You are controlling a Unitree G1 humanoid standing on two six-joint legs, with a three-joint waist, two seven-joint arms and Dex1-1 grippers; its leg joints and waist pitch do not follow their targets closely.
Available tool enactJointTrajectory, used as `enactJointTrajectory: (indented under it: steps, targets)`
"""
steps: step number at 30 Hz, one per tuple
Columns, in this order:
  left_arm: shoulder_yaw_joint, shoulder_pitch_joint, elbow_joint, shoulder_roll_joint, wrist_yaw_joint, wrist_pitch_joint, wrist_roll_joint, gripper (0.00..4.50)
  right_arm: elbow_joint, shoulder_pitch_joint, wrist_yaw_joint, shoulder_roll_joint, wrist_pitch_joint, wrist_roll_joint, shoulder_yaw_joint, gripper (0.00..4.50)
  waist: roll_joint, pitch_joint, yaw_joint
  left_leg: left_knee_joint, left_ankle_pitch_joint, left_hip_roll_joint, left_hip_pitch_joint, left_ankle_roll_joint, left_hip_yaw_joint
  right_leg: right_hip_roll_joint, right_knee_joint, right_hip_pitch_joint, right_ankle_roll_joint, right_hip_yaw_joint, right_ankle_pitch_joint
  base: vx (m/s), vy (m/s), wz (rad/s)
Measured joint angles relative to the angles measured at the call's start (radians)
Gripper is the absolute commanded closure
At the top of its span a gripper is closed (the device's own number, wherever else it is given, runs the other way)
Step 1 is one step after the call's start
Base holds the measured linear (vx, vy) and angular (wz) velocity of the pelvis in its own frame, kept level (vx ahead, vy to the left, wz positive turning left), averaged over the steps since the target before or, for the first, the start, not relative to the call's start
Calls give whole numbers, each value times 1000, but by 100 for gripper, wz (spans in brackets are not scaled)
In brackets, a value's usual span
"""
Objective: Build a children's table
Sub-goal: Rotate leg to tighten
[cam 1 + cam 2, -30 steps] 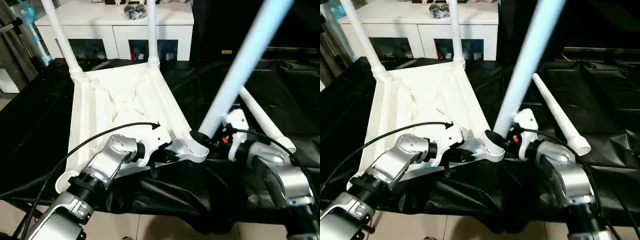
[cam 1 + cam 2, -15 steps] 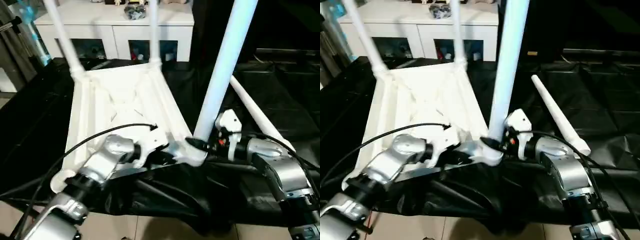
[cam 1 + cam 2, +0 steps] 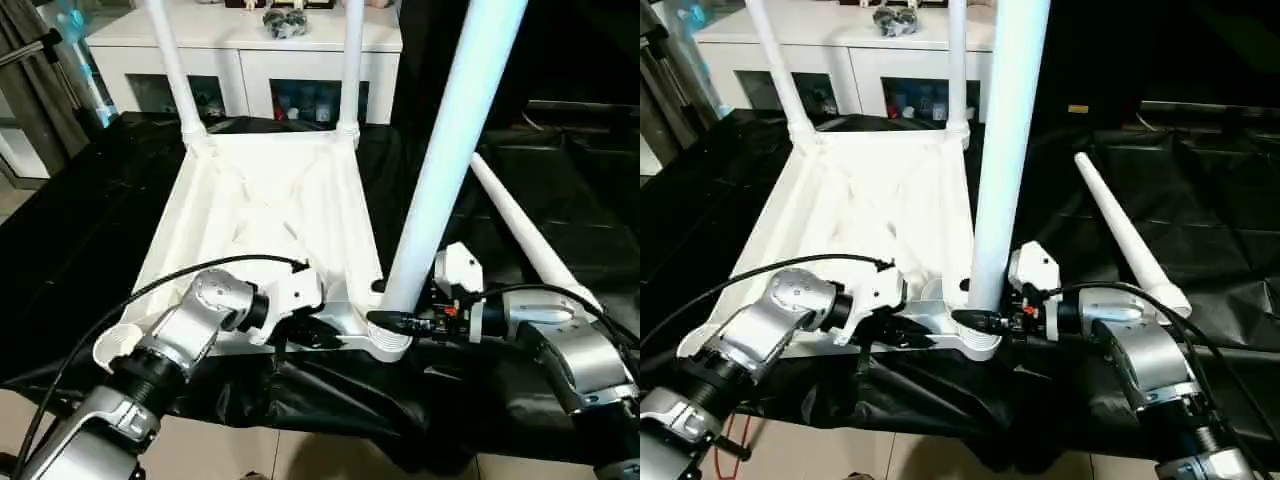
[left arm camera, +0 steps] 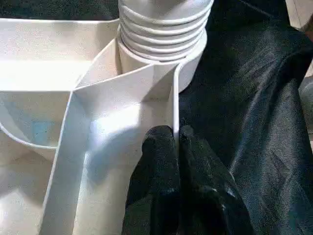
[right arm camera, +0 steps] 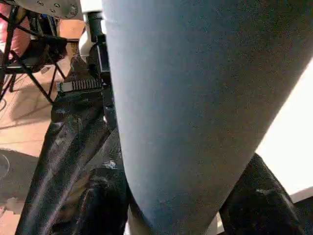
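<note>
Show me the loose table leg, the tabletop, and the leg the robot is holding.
Loose leg (image 3: 1126,239), right eye view, mid-shaft.
Tabletop (image 3: 262,200), left eye view, ribbed underside.
Held leg (image 3: 443,170), left eye view, shaft above its socket.

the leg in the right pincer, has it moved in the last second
Yes. The leg leaned steeply toward the robot's right; it now stands nearly upright in the tabletop's near corner socket, almost parallel to the two far legs.
</note>
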Motion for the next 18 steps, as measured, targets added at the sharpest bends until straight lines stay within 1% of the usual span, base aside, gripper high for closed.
enactJointTrajectory:
  steps: [6, 9, 10, 12, 15, 17, 18]
  targets:
    - [0, -3, 7, -6, 1, -4, 8, 450, 0, 13, -6, 0, -28, -2, -3, 262, -1, -1, 2, 0, 0, 0, 0, 0, 0, 0, 0, 0, 2, 0, -1, 0, 0, 0]
    - [2, -4, 11, -5, 1, -4, 10, 450, 9, 10, -25, 17, -32, -2, -9, 262, -3, -2, 0, -1, 0, 0, 0, 0, 0, 0, 0, 0, 2, 0, -1, 0, 0, 0]
    - [6, -4, 16, -5, 6, -3, 10, 450, 23, 7, -43, 35, -31, -2, -17, 262, -4, -2, -2, -1, 0, 0, 1, 0, 0, 0, 0, 0, 2, 0, -1, 0, 0, 0]
    - [20, -13, 37, -14, 41, 7, 15, 450, 65, -14, -108, 77, -32, -12, -29, 262, -4, -2, -15, 0, 0, 0, 1, 0, 0, 0, 0, -1, 2, 0, -1, 0, 0, 0]
    - [42, -23, 63, -48, 110, 29, 32, 450, 108, -34, -208, 113, -33, -31, -46, 262, -7, 0, -23, 0, 0, 0, 2, 0, -1, 0, -1, -2, 3, 0, -2, 0, 0, 0]
    - [54, -53, 102, -93, 197, 67, 42, 450, 150, -59, -325, 154, -31, -56, -68, 262, -9, 5, -41, 0, 0, 0, 2, 0, -6, 0, -9, -2, 4, -6, -2, -56, 16, -11]
    - [61, -61, 112, -116, 235, 84, 49, 450, 170, -72, -374, 171, -31, -66, -78, 262, -7, 8, -46, 0, 0, 0, 2, 0, -9, -1, -16, -2, 4, -11, -2, -72, 28, -13]
